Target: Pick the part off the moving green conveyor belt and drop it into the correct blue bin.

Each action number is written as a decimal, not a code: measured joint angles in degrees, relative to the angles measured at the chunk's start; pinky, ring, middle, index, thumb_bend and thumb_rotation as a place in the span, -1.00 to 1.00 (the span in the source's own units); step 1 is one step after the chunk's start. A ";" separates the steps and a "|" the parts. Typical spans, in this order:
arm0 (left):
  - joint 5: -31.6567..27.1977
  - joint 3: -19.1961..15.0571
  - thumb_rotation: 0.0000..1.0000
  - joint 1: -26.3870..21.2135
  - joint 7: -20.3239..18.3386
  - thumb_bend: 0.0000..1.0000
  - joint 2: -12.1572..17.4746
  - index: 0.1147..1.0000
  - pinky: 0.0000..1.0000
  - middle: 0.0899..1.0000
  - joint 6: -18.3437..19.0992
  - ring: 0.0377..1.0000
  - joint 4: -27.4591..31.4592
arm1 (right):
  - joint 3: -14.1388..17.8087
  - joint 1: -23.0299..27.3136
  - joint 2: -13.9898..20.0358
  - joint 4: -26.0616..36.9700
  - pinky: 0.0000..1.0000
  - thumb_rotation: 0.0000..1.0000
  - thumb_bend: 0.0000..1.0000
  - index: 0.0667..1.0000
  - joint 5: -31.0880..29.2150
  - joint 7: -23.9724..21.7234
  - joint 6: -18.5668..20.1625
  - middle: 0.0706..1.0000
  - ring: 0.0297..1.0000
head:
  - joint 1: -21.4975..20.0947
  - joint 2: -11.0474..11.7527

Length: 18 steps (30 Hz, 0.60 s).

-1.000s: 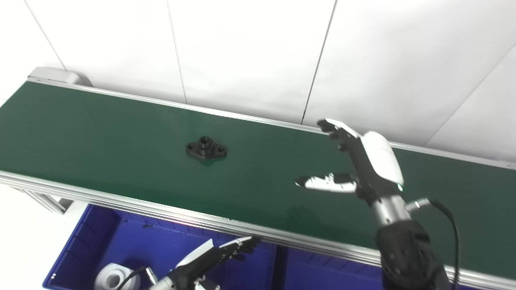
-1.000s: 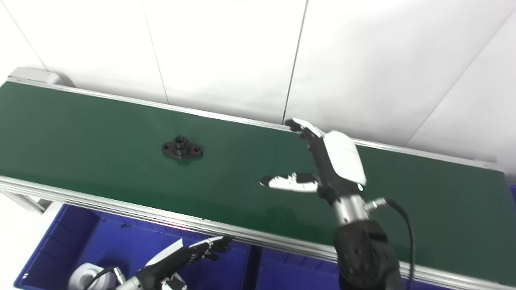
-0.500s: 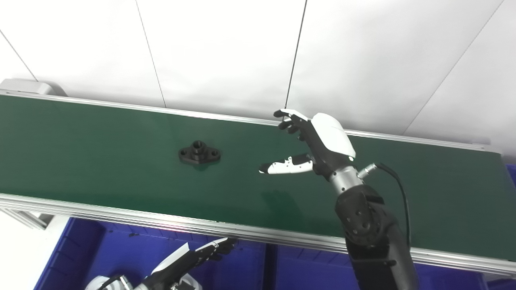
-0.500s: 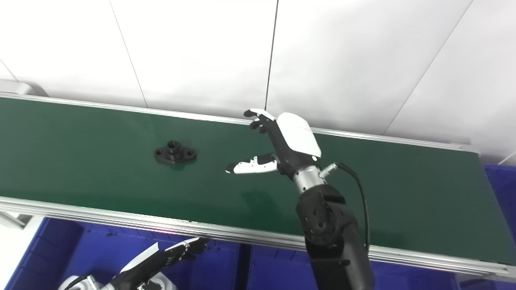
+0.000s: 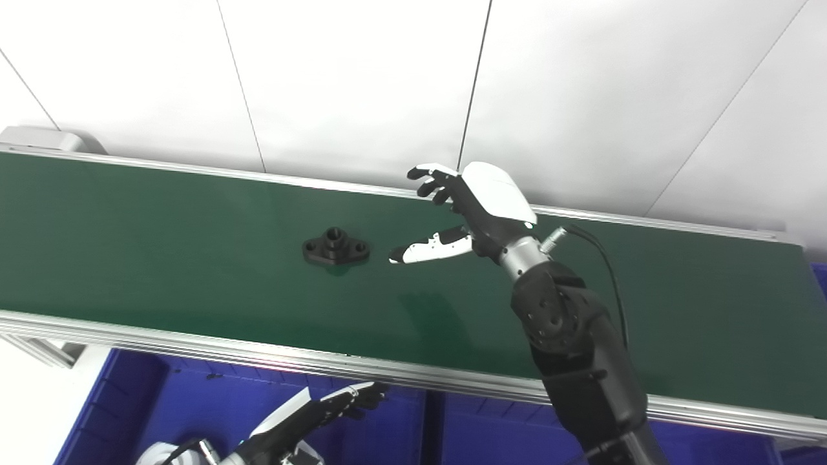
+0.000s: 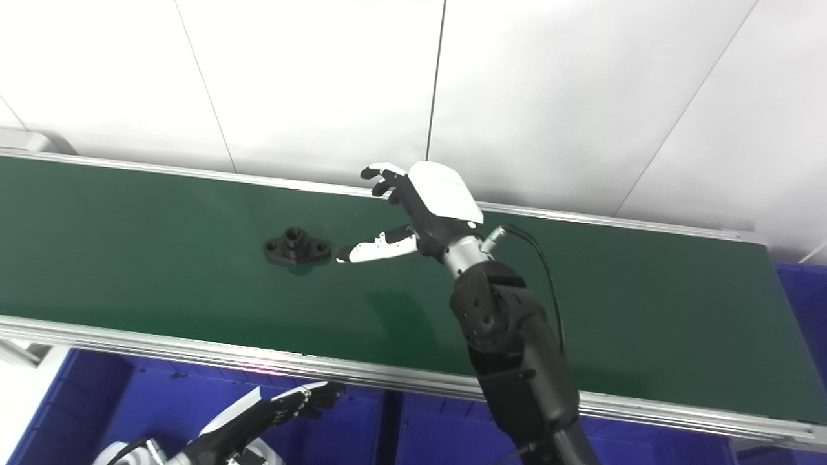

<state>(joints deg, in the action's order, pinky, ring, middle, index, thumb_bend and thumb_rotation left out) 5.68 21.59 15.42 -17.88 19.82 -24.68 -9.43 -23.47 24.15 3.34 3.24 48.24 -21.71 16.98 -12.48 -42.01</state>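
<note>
Black flanged part (image 5: 336, 246) flat on green conveyor belt (image 5: 161, 258), mid-width, left of belt centre; raised hub upward, a bolt hole in each ear. Nothing touching it.

Right hand (image 5: 475, 210) above belt, just right of part, spread wide and holding nothing. White thumb tip (image 5: 404, 255) nearest to part, a small gap of belt visible between them. Fingers (image 5: 429, 181) reaching up over far rail (image 5: 258, 177); contact with rail cannot be told. Height of hand over belt not readable; only a faint reflection on belt below it. Right forearm (image 5: 575, 361) rising from bottom edge, crossing near rail (image 5: 194, 342) and hiding a stretch of it.

Left hand (image 6: 271, 410) low, below near rail, over blue bin (image 6: 97, 400). Fingers extended and holding nothing; wrist and arm cut off by bottom edge. White rounded object (image 6: 119, 452) beside left wrist inside bin, mostly cropped, identity not determinable.

Second blue bin (image 6: 439, 429) right of divider, partly hidden by right arm. Sliver of another blue bin (image 6: 807, 297) at right edge past belt end. Left end of belt cut off by frame.
</note>
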 measured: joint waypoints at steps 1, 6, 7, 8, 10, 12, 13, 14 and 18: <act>0.16 0.14 -0.27 0.01 0.00 0.79 -0.19 0.78 0.64 0.78 0.00 0.72 0.00 | -0.50 0.55 0.10 -1.06 0.25 -0.05 0.83 0.63 0.18 -0.25 0.04 0.50 0.45 | 0.44 0.09; 0.52 0.76 -0.22 -0.11 0.00 0.84 -0.38 0.78 0.62 0.77 -0.01 0.71 0.01 | -2.99 3.54 0.72 -5.81 0.32 -0.08 0.83 0.64 1.98 -1.46 0.09 0.54 0.49 | 1.14 0.09; 0.54 0.73 -0.23 -0.08 0.00 0.85 -0.41 0.77 0.62 0.78 -0.01 0.71 0.01 | -3.38 4.12 0.75 -6.88 0.32 -0.09 0.83 0.63 2.25 -1.41 0.09 0.53 0.48 | 1.40 -0.09; 0.58 0.74 -0.24 -0.07 -0.01 0.86 -0.43 0.77 0.62 0.78 -0.01 0.71 0.01 | -3.83 4.54 0.75 -8.10 0.31 -0.08 0.83 0.63 2.43 -1.39 0.08 0.53 0.48 | 1.41 -0.09; 0.63 0.72 -0.25 -0.08 -0.01 0.86 -0.62 0.77 0.60 0.77 -0.01 0.70 0.07 | -5.09 5.54 0.85 -10.48 0.30 -0.09 0.83 0.63 3.02 -1.29 0.04 0.53 0.47 | 2.46 -0.26; 0.66 0.76 -0.26 -0.08 -0.01 0.86 -0.91 0.77 0.60 0.78 -0.01 0.70 0.13 | -6.15 6.06 0.98 -11.86 0.29 -0.12 0.85 0.62 3.60 -1.27 0.02 0.51 0.46 | 2.55 -0.26; 0.79 0.75 -0.27 -0.03 -0.01 0.86 -1.05 0.77 0.60 0.78 -0.01 0.70 0.22 | -6.66 6.34 0.98 -12.46 0.28 -0.13 0.86 0.61 3.84 -1.15 0.00 0.51 0.45 | 3.07 -0.70; 1.00 0.82 -0.27 -0.02 -0.02 0.85 -1.16 0.77 0.61 0.78 -0.01 0.71 0.34 | -7.11 6.74 0.97 -13.19 0.28 -0.13 0.86 0.61 4.00 -0.94 -0.02 0.50 0.45 | 3.34 -0.70; 2.06 0.97 -0.31 0.02 -0.03 0.85 -2.07 0.77 0.64 0.80 0.03 0.73 0.92 | -8.56 7.83 1.21 -14.98 0.26 -0.15 0.84 0.60 4.37 -0.11 -0.58 0.45 0.42 | 4.65 -1.31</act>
<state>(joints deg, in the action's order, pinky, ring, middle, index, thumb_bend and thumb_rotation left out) 7.74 22.56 15.44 -17.91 17.75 -24.65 -8.50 -32.04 31.99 4.55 -11.74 52.61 -21.83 16.40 -7.83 -43.33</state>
